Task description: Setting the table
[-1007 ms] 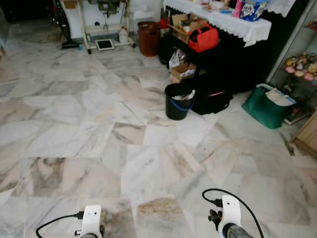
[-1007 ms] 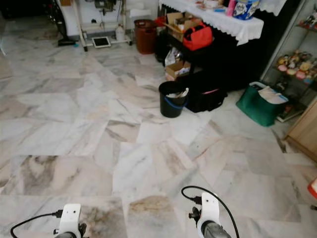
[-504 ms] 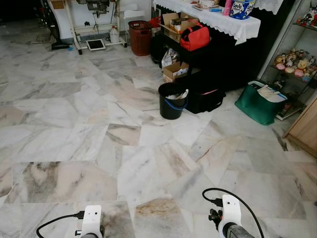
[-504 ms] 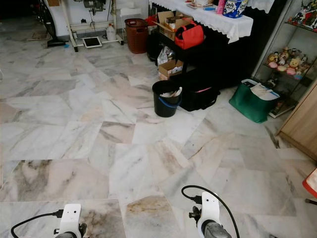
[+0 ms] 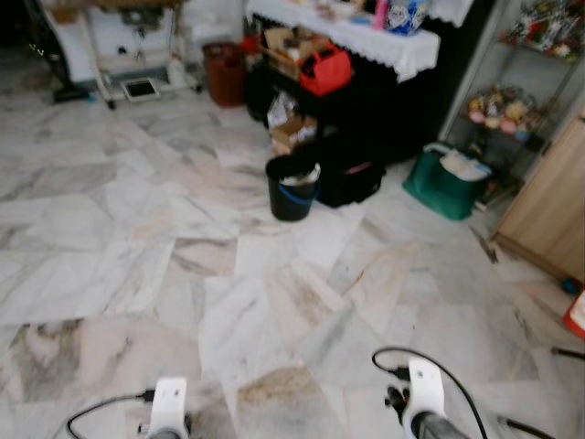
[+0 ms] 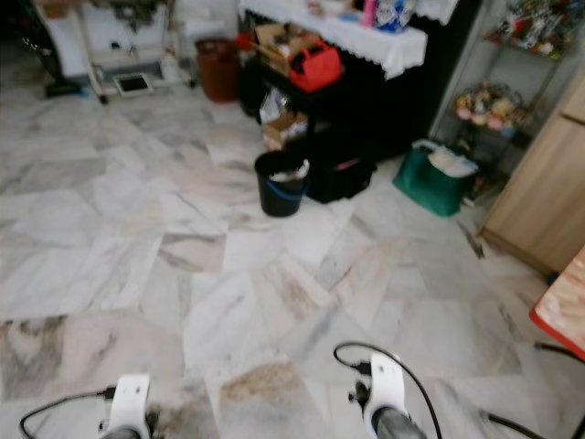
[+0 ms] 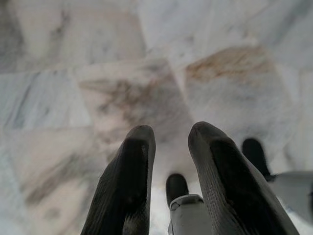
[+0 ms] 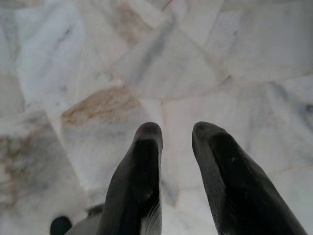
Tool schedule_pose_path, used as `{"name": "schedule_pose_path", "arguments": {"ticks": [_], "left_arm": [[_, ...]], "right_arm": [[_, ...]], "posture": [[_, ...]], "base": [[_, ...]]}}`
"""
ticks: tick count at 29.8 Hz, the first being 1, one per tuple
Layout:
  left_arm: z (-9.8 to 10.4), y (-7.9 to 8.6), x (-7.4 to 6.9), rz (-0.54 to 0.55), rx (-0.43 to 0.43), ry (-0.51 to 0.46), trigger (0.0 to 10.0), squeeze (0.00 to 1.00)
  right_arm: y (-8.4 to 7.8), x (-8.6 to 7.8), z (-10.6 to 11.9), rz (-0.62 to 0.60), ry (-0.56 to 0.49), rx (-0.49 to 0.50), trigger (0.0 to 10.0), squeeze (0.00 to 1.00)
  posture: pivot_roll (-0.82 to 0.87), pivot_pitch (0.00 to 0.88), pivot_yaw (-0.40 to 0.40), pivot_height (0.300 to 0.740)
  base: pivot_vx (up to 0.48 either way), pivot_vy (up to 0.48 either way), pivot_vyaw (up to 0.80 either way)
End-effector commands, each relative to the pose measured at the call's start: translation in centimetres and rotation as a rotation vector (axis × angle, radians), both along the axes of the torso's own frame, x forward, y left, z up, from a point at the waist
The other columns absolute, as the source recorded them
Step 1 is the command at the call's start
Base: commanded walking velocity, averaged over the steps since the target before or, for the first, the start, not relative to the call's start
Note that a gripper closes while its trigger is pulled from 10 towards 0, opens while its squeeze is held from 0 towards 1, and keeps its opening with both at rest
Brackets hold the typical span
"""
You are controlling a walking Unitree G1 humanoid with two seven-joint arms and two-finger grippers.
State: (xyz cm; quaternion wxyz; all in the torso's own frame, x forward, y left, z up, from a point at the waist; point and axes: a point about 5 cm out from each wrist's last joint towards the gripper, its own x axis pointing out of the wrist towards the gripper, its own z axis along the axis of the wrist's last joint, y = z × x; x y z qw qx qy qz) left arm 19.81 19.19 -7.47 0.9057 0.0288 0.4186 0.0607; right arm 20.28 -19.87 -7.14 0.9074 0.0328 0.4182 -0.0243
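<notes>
From the head views, both silver arms hang low over the grey-veined marble floor; a round black bucket stands ahead beside the dark worktop draped in white lace cloth. The left wrist view has the left gripper pointing at the floor, its 2 fingers apart, empty. The right wrist view shows the right gripper likewise spread and empty.

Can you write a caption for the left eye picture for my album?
Black round bucket and green bag waiting on the marble floor.
</notes>
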Motion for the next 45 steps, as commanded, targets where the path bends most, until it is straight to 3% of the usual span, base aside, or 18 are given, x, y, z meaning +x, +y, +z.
{"name": "schedule_pose_path", "arguments": {"ticks": [1,12,45], "left_arm": [[-0.34,0.69,-0.80,0.010,0.017,0.028,10.0,0.00],[-0.31,0.82,-0.80,-0.002,0.032,0.030,10.0,0.00],[-0.25,0.76,-0.67,-0.012,0.037,0.026,10.0,0.00]], "right_arm": [[0.57,0.22,0.03,0.010,-0.004,0.012,10.0,0.00],[0.70,0.29,0.05,0.014,-0.004,0.014,10.0,0.00],[0.89,0.29,0.02,0.008,-0.004,0.019,10.0,0.00]], "posture": [[0.00,0.000,-0.036,0.740],[0.01,0.000,-0.035,0.740],[0.01,0.000,-0.030,0.740]], "base": [[0.000,0.000,-0.66],[0.000,-0.163,-0.66],[0.000,0.000,-0.66]]}}
